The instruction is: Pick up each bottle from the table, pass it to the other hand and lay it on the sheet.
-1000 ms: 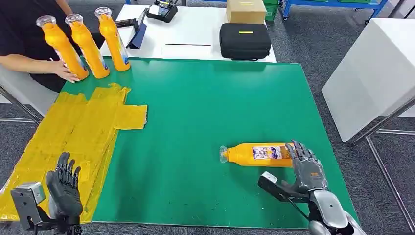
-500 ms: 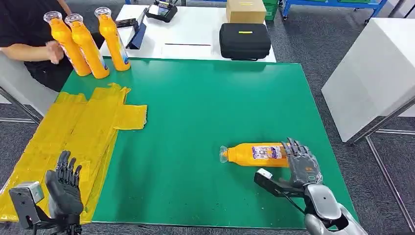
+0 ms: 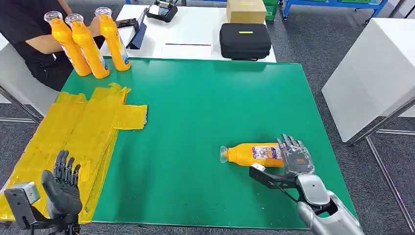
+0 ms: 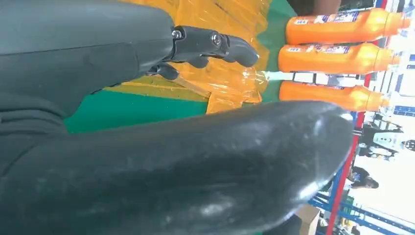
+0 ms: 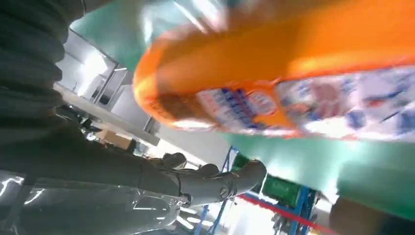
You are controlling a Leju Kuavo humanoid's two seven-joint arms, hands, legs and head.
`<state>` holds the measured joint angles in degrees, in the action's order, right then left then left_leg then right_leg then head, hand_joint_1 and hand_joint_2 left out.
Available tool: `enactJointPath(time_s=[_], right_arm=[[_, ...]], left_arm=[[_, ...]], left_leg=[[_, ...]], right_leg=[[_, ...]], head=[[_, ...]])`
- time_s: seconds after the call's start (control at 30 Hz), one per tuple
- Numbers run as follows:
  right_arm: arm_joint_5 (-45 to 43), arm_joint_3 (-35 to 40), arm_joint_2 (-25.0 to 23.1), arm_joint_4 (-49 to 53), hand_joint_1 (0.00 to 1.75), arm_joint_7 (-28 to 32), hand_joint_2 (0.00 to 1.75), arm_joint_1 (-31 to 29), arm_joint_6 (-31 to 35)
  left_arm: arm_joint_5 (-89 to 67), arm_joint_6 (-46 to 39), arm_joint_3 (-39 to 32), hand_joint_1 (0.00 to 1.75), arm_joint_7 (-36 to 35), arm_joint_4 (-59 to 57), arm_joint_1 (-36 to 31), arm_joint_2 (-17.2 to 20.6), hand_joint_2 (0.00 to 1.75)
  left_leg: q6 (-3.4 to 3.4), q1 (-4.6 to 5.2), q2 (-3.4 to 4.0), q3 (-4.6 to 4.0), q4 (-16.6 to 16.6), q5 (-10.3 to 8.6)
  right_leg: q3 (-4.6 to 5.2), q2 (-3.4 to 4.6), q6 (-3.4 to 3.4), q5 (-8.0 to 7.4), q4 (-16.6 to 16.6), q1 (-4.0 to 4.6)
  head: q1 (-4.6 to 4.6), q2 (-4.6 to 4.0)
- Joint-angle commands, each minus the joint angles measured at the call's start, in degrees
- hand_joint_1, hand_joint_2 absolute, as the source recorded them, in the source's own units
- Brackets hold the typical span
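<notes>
Toward the lower right of the head view, an orange plastic bottle with a clear cap and a printed label lies on its side on the green-topped table, cap pointing to the frame's left. The right hand, silver-grey, sits at the bottle's base end with its fingers spread and reaching over that end; its thumb extends along the bottle's near side, apart from it. The fingers are apart and have not closed on the bottle. The right wrist view shows the bottle's orange body and label close in front of the hand.

At the lower left of the head view, the dark left hand hovers with fingers apart and holding nothing, over the near edge of a crumpled yellow plastic sheet that covers the left part of the table.

At the upper left, three upright orange bottles with clear caps stand together at the table's far corner, well apart from the sheet's near end. A person in a black top sits just behind them.
</notes>
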<state>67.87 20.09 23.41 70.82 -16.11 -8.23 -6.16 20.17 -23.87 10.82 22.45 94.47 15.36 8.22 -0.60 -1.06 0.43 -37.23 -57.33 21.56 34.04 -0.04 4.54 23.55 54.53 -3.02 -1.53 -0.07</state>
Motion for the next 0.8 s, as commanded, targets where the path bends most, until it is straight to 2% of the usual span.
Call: enactJointPath(time_s=[0.03, 0.07, 0.2, 0.23, 0.27, 0.37, 0.5, 0.53, 0.6, 0.67, 0.7, 0.73, 0.77, 0.8], right_arm=[[-3.7, 3.0, -5.7, -14.8, 0.03, 5.0, 1.75, -7.3, -6.5], [-6.6, 3.1, -5.6, -16.9, 1.64, 7.6, 1.75, -7.8, -10.4], [-7.2, 3.3, -4.9, -18.0, 1.64, 8.2, 1.75, -7.3, -9.8], [-8.1, 3.3, -5.0, -18.5, 1.75, 9.2, 1.75, -7.4, -11.0], [-10.2, 4.3, -4.5, -19.8, 1.75, 10.4, 1.75, -7.7, -13.3], [-12.9, 7.2, -4.6, -27.6, 1.75, 12.3, 1.75, -10.2, -14.9], [-15.1, 8.2, -4.9, -32.9, 1.75, 12.1, 1.75, -11.7, -16.6], [-15.6, 7.9, -5.0, -33.1, 1.75, 12.0, 1.75, -11.7, -16.8], [-16.7, 6.7, -5.5, -32.1, 1.75, 11.5, 1.75, -11.4, -16.1], [-21.6, 1.6, -7.2, -28.6, 1.75, 12.3, 1.75, -9.6, -14.3], [-27.4, -2.4, -8.7, -25.3, 1.75, 14.7, 1.75, -7.8, -15.3], [-31.2, -4.5, -9.2, -20.5, 1.75, 13.6, 1.75, -5.4, -17.2], [-45.3, -10.0, -11.9, -16.4, 1.75, 20.4, 1.75, -2.5, -24.4], [-51.1, -10.5, -12.5, -13.1, 1.75, 19.2, 1.75, -0.3, -26.7]], left_arm=[[0.7, 1.7, -0.5, 0.00, -0.5, -5.0, -4.8, 0.4, 0.00], [0.6, 2.4, -0.2, 0.00, -0.7, -5.8, -5.9, 0.5, 1.75], [0.6, 2.5, -0.1, 0.00, -0.8, -6.8, -7.2, 0.1, 1.75], [0.6, 2.6, 0.0, 0.00, -0.8, -6.8, -7.1, 0.1, 1.75], [0.5, 2.6, -0.1, 0.00, -0.9, -6.9, -7.4, -0.2, 1.75], [0.1, 2.7, -0.5, 0.00, -1.4, -7.0, -7.9, -1.0, 1.75], [-0.9, 3.1, -0.8, 0.00, -1.9, -7.3, -8.2, -1.9, 1.75], [-1.2, 3.1, -0.8, 0.00, -2.0, -7.3, -8.2, -2.1, 0.00], [-1.9, 3.3, -0.8, 0.00, -2.5, -7.1, -8.0, -2.8, 0.00], [-3.3, 4.0, -1.4, 0.00, -3.6, -6.3, -7.5, -3.5, 0.00], [-3.6, 5.1, -1.8, 0.00, -4.4, -5.8, -7.2, -3.8, 0.00], [-3.9, 6.0, -2.2, 0.00, -4.7, -5.2, -6.7, -4.3, 0.00], [-2.4, 9.7, -1.6, 0.00, -5.2, -4.9, -6.4, -4.1, 0.00], [-1.7, 10.7, -1.3, 0.00, -5.2, -5.1, -6.3, -4.3, 0.00]], left_leg=[[0.01, -0.07, 0.10, 0.34, 0.1, 0.09], [0.01, -0.07, 0.08, 0.25, 0.1, 0.05], [0.00, -0.07, -0.06, 0.38, 0.1, 0.04], [0.00, -0.06, -0.06, 0.29, 0.1, 0.01], [0.01, -0.09, -0.10, 0.49, 0.1, 0.07], [0.00, -0.09, -0.07, 0.57, 0.1, 0.04], [0.17, -0.17, -0.10, 1.04, 0.2, 0.23], [0.20, -0.16, -0.01, 1.13, 0.1, 0.40], [0.16, -0.23, 0.00, 1.36, 0.2, 0.41], [0.15, -0.27, -0.06, 1.48, 0.2, 0.38], [0.16, -0.31, 0.11, 1.59, 0.1, 0.43], [0.15, -0.34, 0.02, 1.59, 0.1, 0.38], [0.10, -0.32, -0.03, 1.59, 0.1, 0.40], [0.09, -0.34, 0.00, 1.72, 0.1, 0.48]], right_leg=[[-0.30, 0.12, -0.36, 0.02, -0.1, 0.11], [-0.23, 0.10, -0.26, 0.00, -0.1, 0.10], [-0.36, -0.04, -0.34, 0.03, -0.1, 0.11], [-0.27, -0.05, -0.23, 0.02, -0.1, 0.09], [-0.47, -0.08, -0.42, 0.08, -0.1, 0.14], [-0.36, -0.06, -0.26, 0.05, -0.1, 0.11], [-0.44, -0.08, -0.47, 0.27, -0.3, 0.20], [-0.45, -0.02, -0.36, 0.34, -0.2, 0.17], [-0.62, -0.07, -0.48, 0.33, -0.3, 0.25], [-0.76, -0.15, -0.55, 0.34, -0.4, 0.31], [-0.87, -0.02, -0.39, 0.36, -0.3, 0.32], [-0.92, -0.11, -0.54, 0.34, -0.4, 0.36], [-0.95, -0.16, -0.58, 0.36, -0.4, 0.35], [-1.09, -0.12, -0.47, 0.40, -0.4, 0.35]], head=[[0.00, 0.00], [0.02, 0.00], [0.02, 0.00], [0.04, 0.00], [0.00, 0.00], [0.02, 0.00], [0.04, 0.00], [0.04, 0.00], [0.02, 0.00], [0.04, 0.00], [0.02, 0.00], [0.02, 0.00], [0.04, 0.00], [0.02, 0.00]])
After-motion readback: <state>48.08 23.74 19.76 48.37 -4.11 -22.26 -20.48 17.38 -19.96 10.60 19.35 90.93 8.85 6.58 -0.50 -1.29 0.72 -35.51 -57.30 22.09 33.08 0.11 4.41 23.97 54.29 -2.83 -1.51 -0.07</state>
